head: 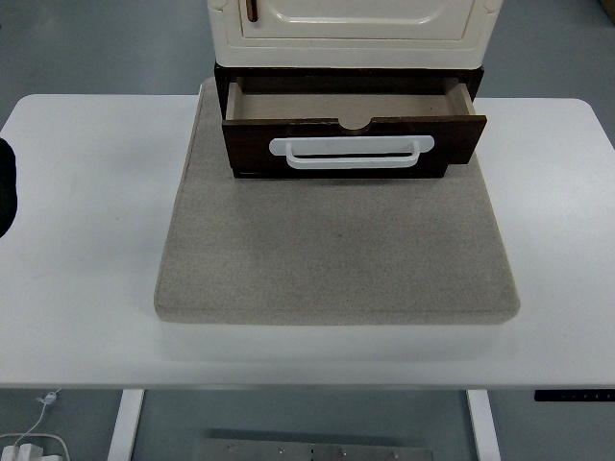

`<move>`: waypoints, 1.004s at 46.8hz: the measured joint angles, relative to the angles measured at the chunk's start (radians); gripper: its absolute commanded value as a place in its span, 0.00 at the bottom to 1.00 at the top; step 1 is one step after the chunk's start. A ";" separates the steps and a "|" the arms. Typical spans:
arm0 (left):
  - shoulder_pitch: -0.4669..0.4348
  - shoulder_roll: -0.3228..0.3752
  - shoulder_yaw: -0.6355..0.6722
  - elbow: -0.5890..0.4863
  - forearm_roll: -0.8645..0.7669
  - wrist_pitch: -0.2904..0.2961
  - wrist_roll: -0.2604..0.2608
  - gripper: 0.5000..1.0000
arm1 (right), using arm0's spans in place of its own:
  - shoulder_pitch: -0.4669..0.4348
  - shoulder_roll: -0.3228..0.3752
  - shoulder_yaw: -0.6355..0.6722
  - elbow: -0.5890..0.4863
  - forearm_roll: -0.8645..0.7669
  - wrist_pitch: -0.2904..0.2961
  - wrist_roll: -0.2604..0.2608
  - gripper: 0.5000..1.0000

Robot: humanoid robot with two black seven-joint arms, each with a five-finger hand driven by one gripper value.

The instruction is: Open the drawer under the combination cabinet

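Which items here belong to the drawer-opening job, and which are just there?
Job items:
drawer, pulled open
white handle
cream cabinet
left hand, at the left edge

Just there:
grey mat
white table

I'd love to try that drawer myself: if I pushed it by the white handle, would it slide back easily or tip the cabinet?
The drawer looks empty, so it is probably light and should slide. The white handle looks rigid and spans most of the front, so a centred push likely goes in straight. The cabinet sits on a grey mat, which probably grips; tipping seems unlikely.
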 measured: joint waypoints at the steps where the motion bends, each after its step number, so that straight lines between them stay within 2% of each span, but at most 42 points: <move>1: 0.001 0.001 -0.010 0.007 -0.003 0.014 0.000 1.00 | 0.000 0.000 0.000 0.000 0.000 0.000 0.000 0.86; 6: 0.009 0.011 -0.038 0.045 -0.014 0.078 -0.001 1.00 | 0.000 0.000 0.000 0.000 0.000 0.000 0.000 0.86; 10: 0.009 0.034 -0.040 0.074 -0.038 0.146 0.020 1.00 | 0.000 0.000 0.000 0.000 0.002 0.000 0.000 0.86; 14: 0.011 0.061 -0.040 0.105 -0.103 0.229 0.029 1.00 | 0.000 0.000 0.000 0.000 0.002 0.000 0.000 0.86; 18: 0.019 0.091 -0.037 0.139 -0.164 0.273 0.030 1.00 | 0.000 0.000 0.000 0.000 0.002 0.001 0.000 0.86; 26: 0.040 0.154 -0.028 0.211 -0.188 0.298 0.040 1.00 | 0.000 0.000 0.000 0.000 0.002 0.001 0.000 0.86; 34: 0.058 0.190 -0.027 0.307 -0.189 0.339 0.090 1.00 | 0.000 0.000 0.000 0.000 0.002 0.001 0.000 0.86; 41: 0.079 0.196 -0.003 0.409 -0.188 0.325 0.095 1.00 | 0.000 0.000 0.000 0.000 0.001 0.001 0.000 0.86; 47: 0.126 0.191 0.039 0.442 -0.190 0.286 0.095 1.00 | 0.000 0.000 0.000 0.000 0.000 0.001 0.000 0.86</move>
